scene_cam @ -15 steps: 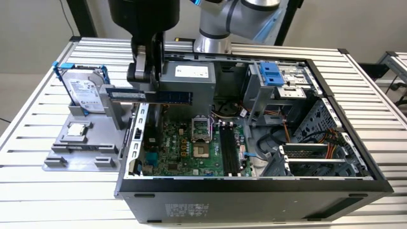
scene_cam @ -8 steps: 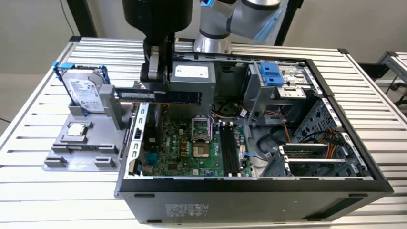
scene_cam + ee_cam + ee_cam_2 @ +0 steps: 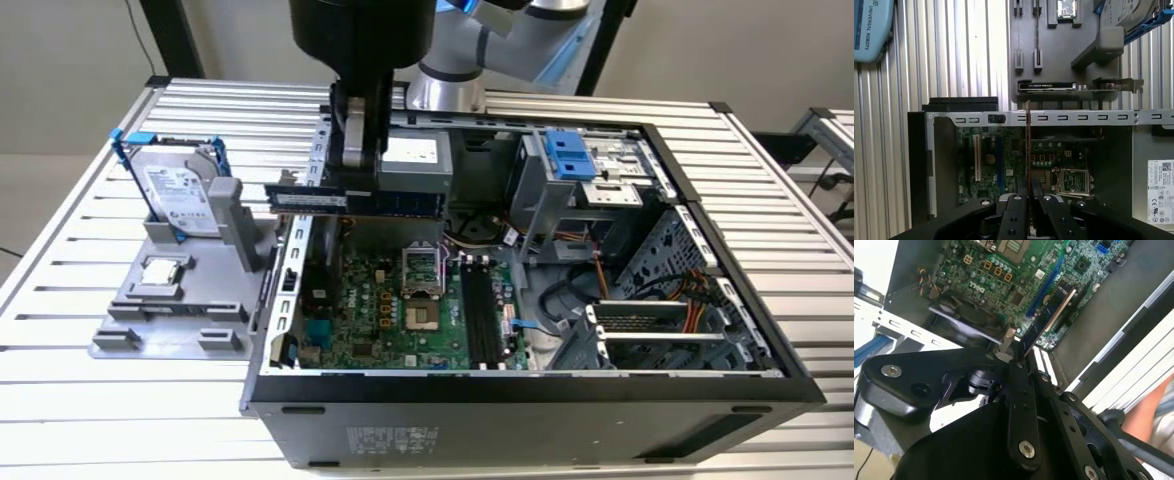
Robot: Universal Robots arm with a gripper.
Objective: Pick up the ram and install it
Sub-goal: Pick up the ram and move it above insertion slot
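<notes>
Fingers [image 3: 354, 135] pointing straight down, gripping level ram [image 3: 400, 203], above open computer case [image 3: 534, 420].

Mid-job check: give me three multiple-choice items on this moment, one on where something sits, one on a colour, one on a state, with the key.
1. The hard drive stands:
A) inside the case
B) in the grey holder beside the case, on the exterior view's left
C) in the end effector

2. The hard drive's rails are:
A) red
B) blue
C) yellow

3. The end effector is:
A) open and empty
B) shut on the hard drive
C) shut on the ram

Key:
1 B, the hard drive stands upright in the grey holder, outside the case.
2 B, the rails around the hard drive show blue.
3 C, the end effector grips the ram above the open case, and the ram is not yet in a slot.
</notes>
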